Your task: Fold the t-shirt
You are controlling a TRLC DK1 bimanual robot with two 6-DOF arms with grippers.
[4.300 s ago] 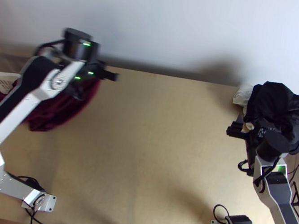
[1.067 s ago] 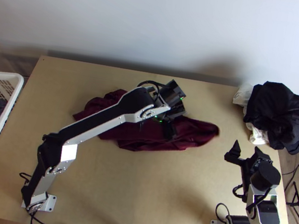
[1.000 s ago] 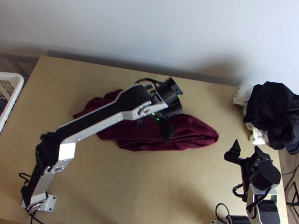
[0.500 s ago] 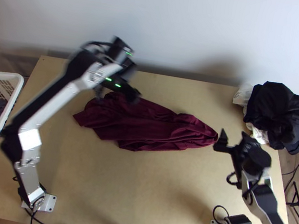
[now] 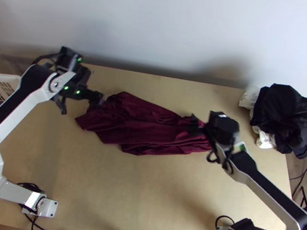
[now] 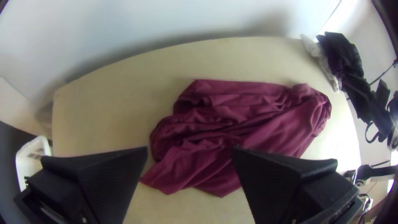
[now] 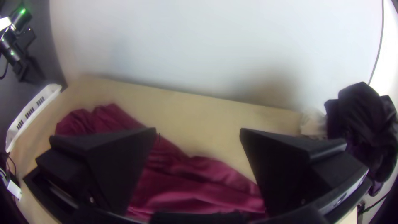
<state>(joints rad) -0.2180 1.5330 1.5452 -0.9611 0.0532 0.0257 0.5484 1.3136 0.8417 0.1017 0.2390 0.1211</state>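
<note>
"Logging the T-shirt [image 5: 151, 131]: where?"

"Bunched, middle of the table [image 5: 142, 183], long axis nine to three o'clock. My right claw [image 7: 199, 130], spread, overhangs its three-o'clock end, seemingly nearer; my left claw [image 6: 190, 148], also spread, is towards ten."

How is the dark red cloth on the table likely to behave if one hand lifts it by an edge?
The dark red cloth would probably droop floppily, since its soft folds show no stiffness. It looks fairly light, being thin fabric. Being bunched, it may unfold unevenly rather than rise as one flat sheet.
</note>
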